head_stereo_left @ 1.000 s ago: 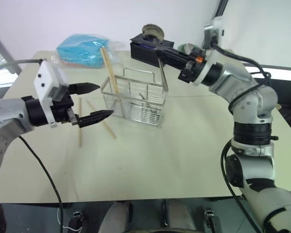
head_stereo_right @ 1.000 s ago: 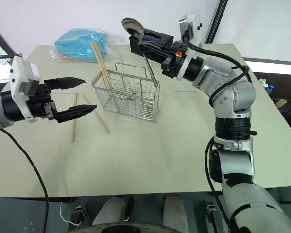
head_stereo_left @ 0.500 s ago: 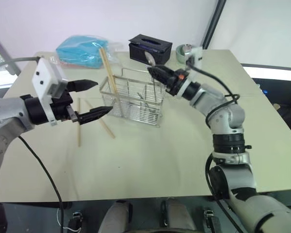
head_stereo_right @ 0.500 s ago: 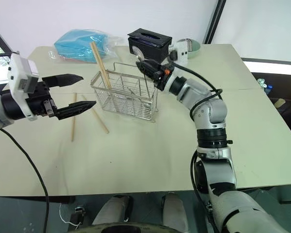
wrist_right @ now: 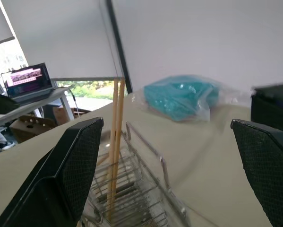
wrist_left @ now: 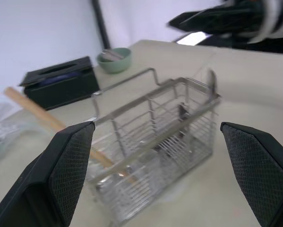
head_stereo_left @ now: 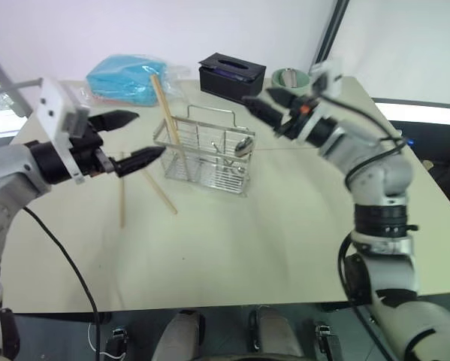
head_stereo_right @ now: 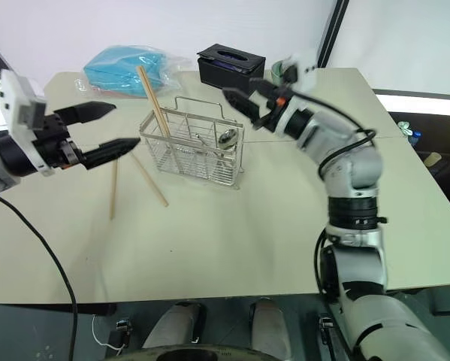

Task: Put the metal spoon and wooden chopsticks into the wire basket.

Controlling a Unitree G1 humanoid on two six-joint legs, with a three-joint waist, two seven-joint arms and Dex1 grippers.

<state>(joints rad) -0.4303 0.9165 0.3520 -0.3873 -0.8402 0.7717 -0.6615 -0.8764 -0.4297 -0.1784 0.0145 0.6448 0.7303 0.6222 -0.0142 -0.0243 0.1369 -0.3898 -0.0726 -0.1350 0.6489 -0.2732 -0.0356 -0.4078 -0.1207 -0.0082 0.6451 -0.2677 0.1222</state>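
The wire basket [head_stereo_left: 202, 156] stands mid-table. The metal spoon [head_stereo_left: 243, 146] rests inside its right end, bowl up near the rim. Two wooden chopsticks [wrist_right: 115, 142] lean upright in the basket's left end, sticking well above it [head_stereo_left: 167, 105]. Two more chopsticks lie on the table left of the basket [head_stereo_left: 122, 192] [head_stereo_left: 158, 190]. My left gripper [head_stereo_left: 147, 135] is open and empty, pointing at the basket's left end and a little short of it. My right gripper [head_stereo_left: 264, 101] is open and empty, above and behind the basket's right end.
A black tissue box [head_stereo_left: 232, 75] and a green bowl [head_stereo_left: 288, 77] stand behind the basket. A blue plastic-wrapped bundle [head_stereo_left: 131, 75] lies at the back left. The tan table [head_stereo_left: 232, 241] stretches bare toward me in front of the basket.
My right gripper has opened and let go of the spoon, which now sits in the basket. That hand has drawn back to the right. My left gripper has drifted slightly left, still open.
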